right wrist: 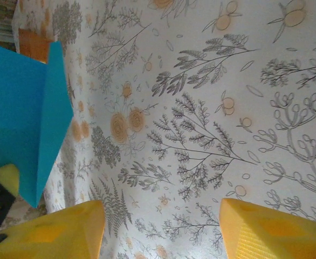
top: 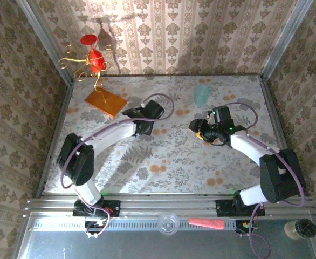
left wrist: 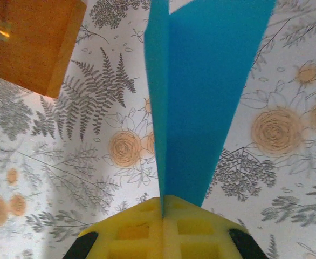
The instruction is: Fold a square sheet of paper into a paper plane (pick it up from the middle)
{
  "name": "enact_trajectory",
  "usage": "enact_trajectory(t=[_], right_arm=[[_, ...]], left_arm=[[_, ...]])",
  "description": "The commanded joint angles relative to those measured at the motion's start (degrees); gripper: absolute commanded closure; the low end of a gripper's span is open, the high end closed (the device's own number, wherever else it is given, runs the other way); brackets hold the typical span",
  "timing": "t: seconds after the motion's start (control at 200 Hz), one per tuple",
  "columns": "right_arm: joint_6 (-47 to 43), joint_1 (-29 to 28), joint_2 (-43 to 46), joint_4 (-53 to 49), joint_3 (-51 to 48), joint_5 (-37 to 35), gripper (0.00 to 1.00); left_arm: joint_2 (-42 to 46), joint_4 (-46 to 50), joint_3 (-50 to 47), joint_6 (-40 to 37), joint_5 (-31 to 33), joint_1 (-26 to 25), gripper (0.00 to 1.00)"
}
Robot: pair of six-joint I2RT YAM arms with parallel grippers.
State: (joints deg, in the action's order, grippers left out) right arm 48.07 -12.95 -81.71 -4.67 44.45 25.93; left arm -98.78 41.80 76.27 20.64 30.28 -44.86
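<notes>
The paper plane point(left wrist: 201, 97) is teal-blue paper folded along a centre crease, narrow at the grip and widening away from it. My left gripper point(left wrist: 163, 208) is shut on its narrow end, the yellow pads point(left wrist: 131, 232) pressed together around the crease. It hangs over the flowered table. In the right wrist view the same paper plane point(right wrist: 23, 113) is at the left edge with a pointed flap. My right gripper point(right wrist: 160, 226) stands open to its right with nothing between its fingers. From above, the left gripper point(top: 147, 114) and right gripper point(top: 197, 129) face each other mid-table.
An orange rectangular slab point(top: 105, 101) lies at the back left, close to the left gripper, its corner point(left wrist: 28, 43) near the paper. A pale mint cup point(top: 201, 95) stands at the back, right of centre. A red and gold ornament point(top: 93, 59) stands on the slab.
</notes>
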Motion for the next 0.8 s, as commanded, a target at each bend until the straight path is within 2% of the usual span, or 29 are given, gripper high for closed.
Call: enact_trajectory(t=[0.0, 0.155, 0.34, 0.515, 0.795], right_arm=[[-0.98, 0.97, 1.44, -2.0, -1.16, -1.56, 0.4], [-0.92, 1.92, 1.56, -2.39, -1.56, -1.7, 0.4], [-0.87, 2.67, 1.56, -2.58, -2.13, -1.9, 0.4], [-0.7, 3.03, 1.61, -2.54, -2.47, -1.93, 0.4], [-0.5, 3.11, 1.56, -2.23, -2.7, -1.68, 0.4]], left_arm=[[-2.44, 5.22, 2.36, -3.04, 10.06, -2.3, 1.0], [-6.34, 5.61, 2.56, -2.0, 11.11, -5.7, 1.0], [-9.81, 5.39, 1.59, -0.17, 7.76, -9.11, 0.99], [-10.99, 5.18, 1.52, 1.52, 3.26, -11.11, 0.89], [-7.1, 3.51, 1.02, 3.58, -4.59, -10.26, 0.67]])
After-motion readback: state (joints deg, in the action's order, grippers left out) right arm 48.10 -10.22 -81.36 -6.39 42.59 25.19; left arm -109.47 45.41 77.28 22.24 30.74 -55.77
